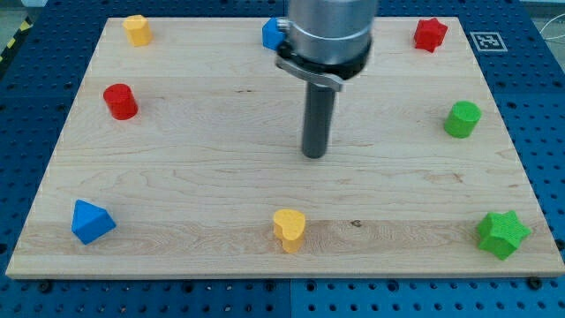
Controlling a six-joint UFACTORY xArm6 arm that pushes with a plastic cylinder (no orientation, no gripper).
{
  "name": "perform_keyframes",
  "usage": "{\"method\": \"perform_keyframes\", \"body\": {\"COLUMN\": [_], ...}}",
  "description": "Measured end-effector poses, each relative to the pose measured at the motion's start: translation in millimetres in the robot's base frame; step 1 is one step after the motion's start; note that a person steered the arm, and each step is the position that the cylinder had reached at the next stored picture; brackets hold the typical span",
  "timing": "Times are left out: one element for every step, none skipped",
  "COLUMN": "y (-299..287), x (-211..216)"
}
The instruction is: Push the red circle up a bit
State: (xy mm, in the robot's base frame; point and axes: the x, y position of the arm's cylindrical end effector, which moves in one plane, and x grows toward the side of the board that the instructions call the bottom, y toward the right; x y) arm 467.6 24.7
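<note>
The red circle [120, 101] is a short red cylinder standing near the left edge of the wooden board [203, 194], in its upper half. My tip [314, 155] rests on the board near the middle, well to the right of the red circle and a little lower in the view. It touches no block. The arm's grey body [328, 35] hangs over the top centre of the board.
A yellow block [137, 29] is at top left, a blue block [272, 34] partly hidden behind the arm, a red star [430, 34] at top right. A green cylinder [462, 118], a green star [502, 233], a yellow heart [289, 229] and a blue triangle [90, 221] sit elsewhere.
</note>
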Motion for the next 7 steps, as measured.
{"method": "perform_keyframes", "body": {"y": [-2,-5,-47,-74,-84,-138,-174], "x": [0,0,0,0,0,-4,-10]}}
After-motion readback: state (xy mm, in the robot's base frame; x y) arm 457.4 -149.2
